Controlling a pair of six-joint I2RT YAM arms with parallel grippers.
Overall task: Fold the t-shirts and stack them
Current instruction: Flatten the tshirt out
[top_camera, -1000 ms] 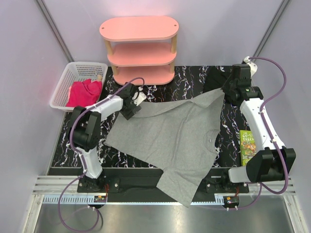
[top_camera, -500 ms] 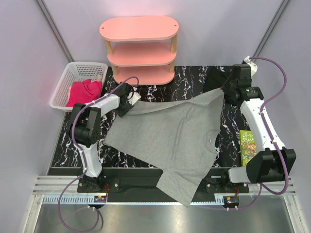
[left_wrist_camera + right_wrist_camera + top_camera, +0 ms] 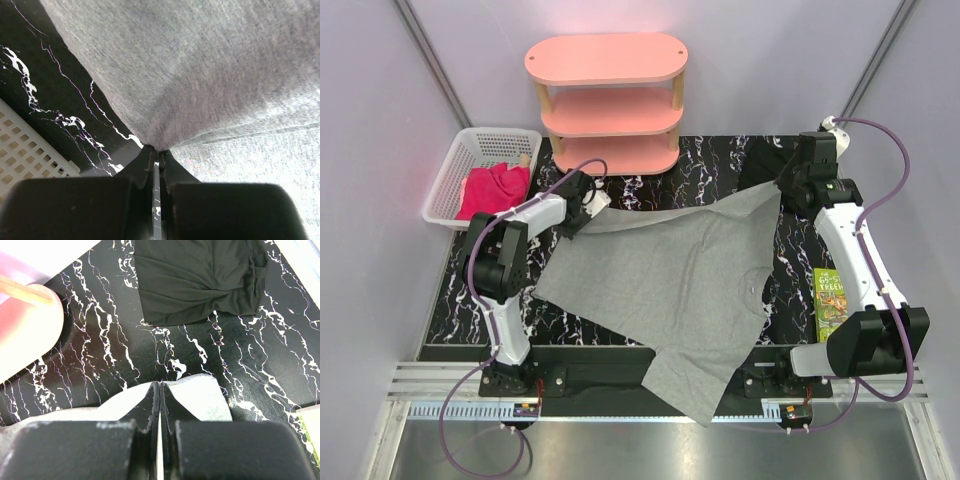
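Observation:
The large grey t-shirt (image 3: pixel 670 290) lies spread over the black marbled table (image 3: pixel 720 160), its lower end hanging past the near edge. My left gripper (image 3: pixel 580 218) is shut on the shirt's far-left edge; in the left wrist view the grey cloth (image 3: pixel 200 75) bunches into the closed tips of the left gripper (image 3: pixel 159 151). My right gripper (image 3: pixel 782 190) is shut on the far-right corner, and the right wrist view shows that pale cloth (image 3: pixel 210 397) pinched in the right gripper (image 3: pixel 159 385). A black t-shirt (image 3: pixel 200 275) lies folded beyond it. A magenta t-shirt (image 3: pixel 492 190) sits in the basket.
A white mesh basket (image 3: pixel 470 140) stands at the far left, on the table's corner. A pink three-tier shelf (image 3: pixel 610 100) stands at the back centre. A green-covered book (image 3: pixel 831 300) lies near the right edge, beside the right arm.
My left gripper has slid a little back and left and closed on the grey shirt's edge. The right arm has held still.

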